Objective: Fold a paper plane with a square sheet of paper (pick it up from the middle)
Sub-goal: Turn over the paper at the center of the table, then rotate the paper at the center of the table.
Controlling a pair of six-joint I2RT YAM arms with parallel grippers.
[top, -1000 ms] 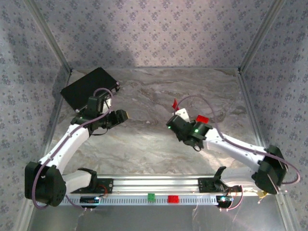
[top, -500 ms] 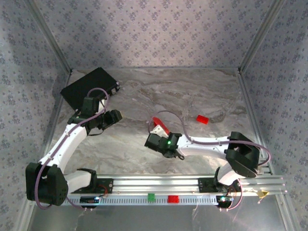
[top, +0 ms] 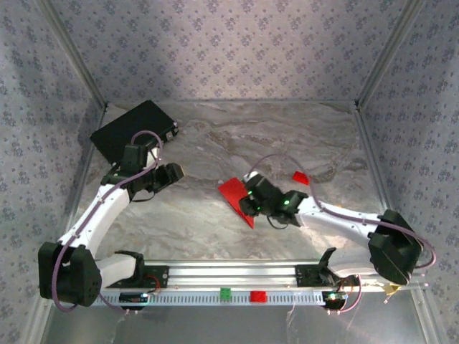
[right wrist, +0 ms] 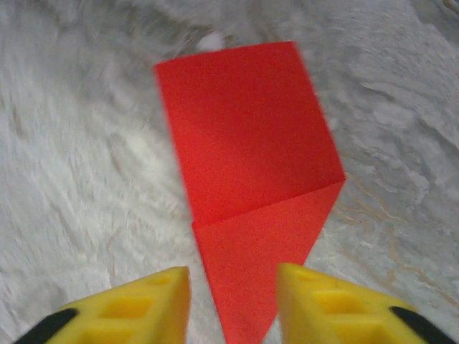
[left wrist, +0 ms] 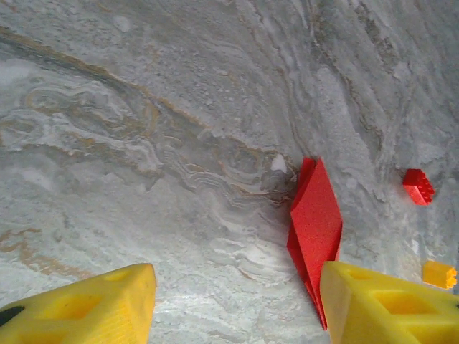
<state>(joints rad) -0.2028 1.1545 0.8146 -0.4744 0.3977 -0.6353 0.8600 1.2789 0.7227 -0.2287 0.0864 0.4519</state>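
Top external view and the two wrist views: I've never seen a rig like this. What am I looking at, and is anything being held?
Two white robot arms are bolted at the near edge of a marble-patterned table. The overhead picture looks down on both. The other two come from a camera on each wrist, so the yellow fingers at the bottom are that arm's own. The left gripper hangs open over bare table. The right gripper is open above the partly folded red sheet of paper, which lies on the table with nothing pinching it. Also there: a small red block, a yellow block and a black box.
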